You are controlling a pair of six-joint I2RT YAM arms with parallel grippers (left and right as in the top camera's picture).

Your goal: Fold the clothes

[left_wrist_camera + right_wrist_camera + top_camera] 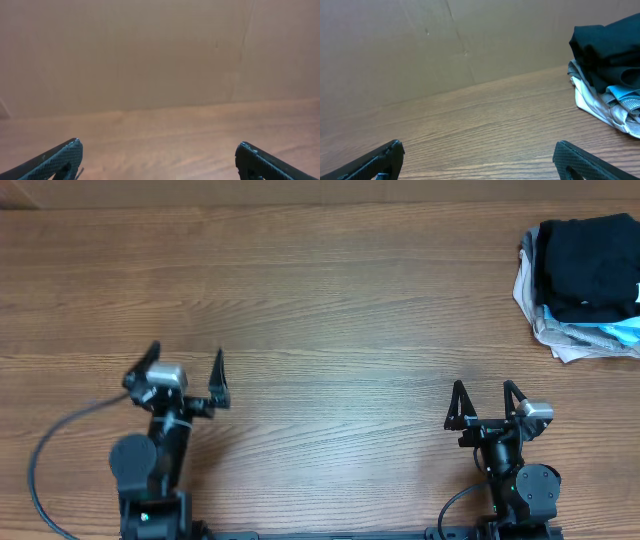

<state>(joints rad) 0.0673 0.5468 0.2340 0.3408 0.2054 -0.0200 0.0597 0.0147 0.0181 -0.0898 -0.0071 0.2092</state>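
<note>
Both my left fingers [219,375] and right fingers [512,394] are spread wide, empty. The soft black T-shirt [590,260] lies bundled on a pale garment pile [560,345], well ahead-right of my nearer right fingers.

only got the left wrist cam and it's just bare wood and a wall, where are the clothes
Observer: They are in a pile at the far right corner of the table, outside your view.
Operator: is the black one buried
Observer: No, the black garment lies on top, over grey, beige and light-blue pieces.
Operator: which arm is closer to it
Observer: The right gripper, with its fingers open and empty, is nearer the pile than the left gripper.
</note>
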